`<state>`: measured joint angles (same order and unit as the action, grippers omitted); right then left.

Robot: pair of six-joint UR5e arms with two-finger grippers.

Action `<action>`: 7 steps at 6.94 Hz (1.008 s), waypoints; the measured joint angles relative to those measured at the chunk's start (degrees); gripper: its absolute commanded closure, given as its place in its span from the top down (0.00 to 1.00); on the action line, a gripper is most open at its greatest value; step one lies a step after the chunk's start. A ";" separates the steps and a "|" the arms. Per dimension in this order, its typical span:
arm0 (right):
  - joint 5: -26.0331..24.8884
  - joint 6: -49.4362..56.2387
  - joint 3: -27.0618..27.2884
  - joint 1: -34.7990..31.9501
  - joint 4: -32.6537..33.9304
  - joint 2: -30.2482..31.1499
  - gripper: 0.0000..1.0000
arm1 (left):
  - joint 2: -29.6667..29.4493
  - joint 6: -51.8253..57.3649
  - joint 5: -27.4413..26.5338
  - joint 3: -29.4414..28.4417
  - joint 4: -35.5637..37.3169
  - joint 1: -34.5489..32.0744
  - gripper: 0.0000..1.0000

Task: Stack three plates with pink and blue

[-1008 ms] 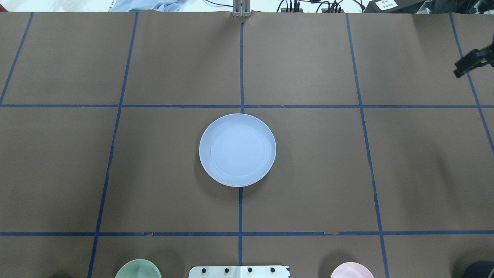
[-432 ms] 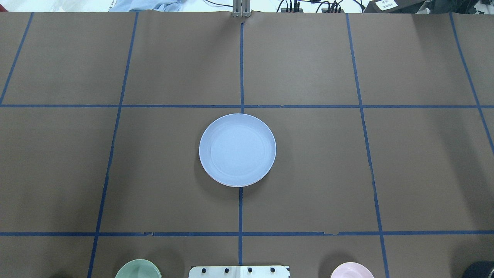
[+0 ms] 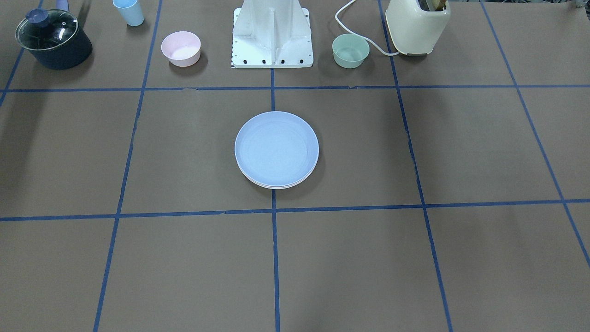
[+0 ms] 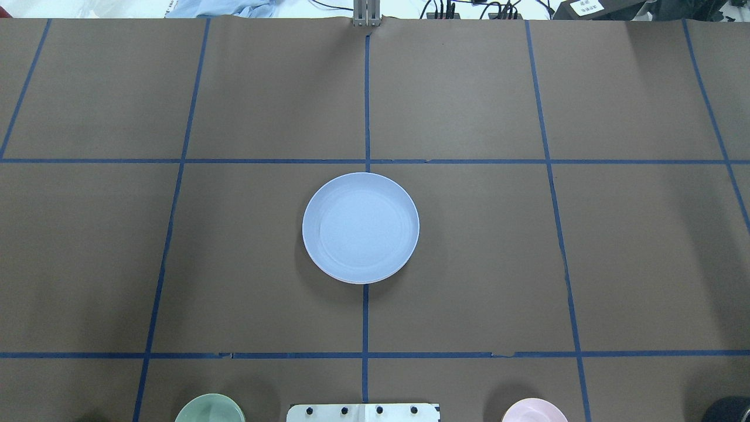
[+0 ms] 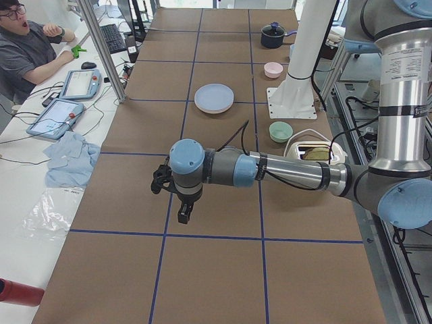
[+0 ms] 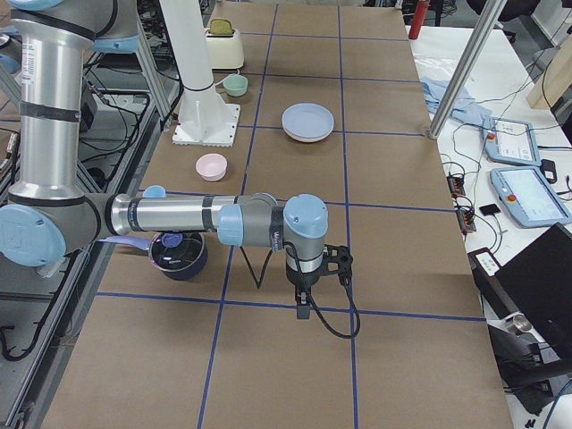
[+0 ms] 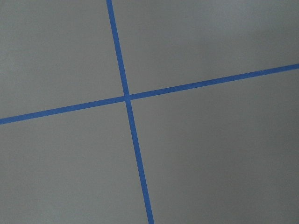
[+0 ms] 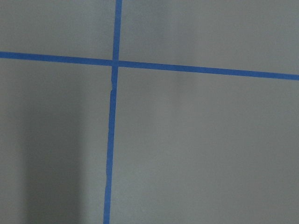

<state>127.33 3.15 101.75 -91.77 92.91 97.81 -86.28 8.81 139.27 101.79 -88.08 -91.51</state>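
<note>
The light blue plate point(image 4: 360, 227) lies at the table's middle, on top of a stack; it also shows in the front-facing view point(image 3: 276, 146). Thin pale rims of plates under it point(image 3: 276, 186) show at its near edge there; I cannot tell their colours apart. The stack also shows in the left view point(image 5: 214, 98) and the right view point(image 6: 307, 121). My left gripper point(image 5: 183, 214) hangs over bare table far from the stack, and so does my right gripper point(image 6: 302, 308). Both show only in the side views, so I cannot tell whether they are open or shut. The wrist views show only brown table and blue tape.
Along the robot's side stand a small pink bowl point(image 3: 180, 47), a small mint-green bowl point(image 3: 350, 50), a dark pot with a glass lid point(image 3: 53, 39), a light blue cup point(image 3: 128, 11), a cream toaster point(image 3: 417, 25) and the white robot base point(image 3: 273, 41). An operator point(image 5: 27, 47) sits beside the table.
My right gripper stood at the overhead view's right edge one second ago and has since left that view. The plate stack has not moved.
</note>
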 measured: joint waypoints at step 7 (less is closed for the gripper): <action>3.23 0.25 -1.48 0.19 -2.57 0.39 1.00 | 1.57 -0.06 -0.06 -0.03 -0.25 0.02 1.00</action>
<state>130.56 3.40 100.28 -91.58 90.34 98.20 -84.71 8.74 139.22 101.76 -88.33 -91.49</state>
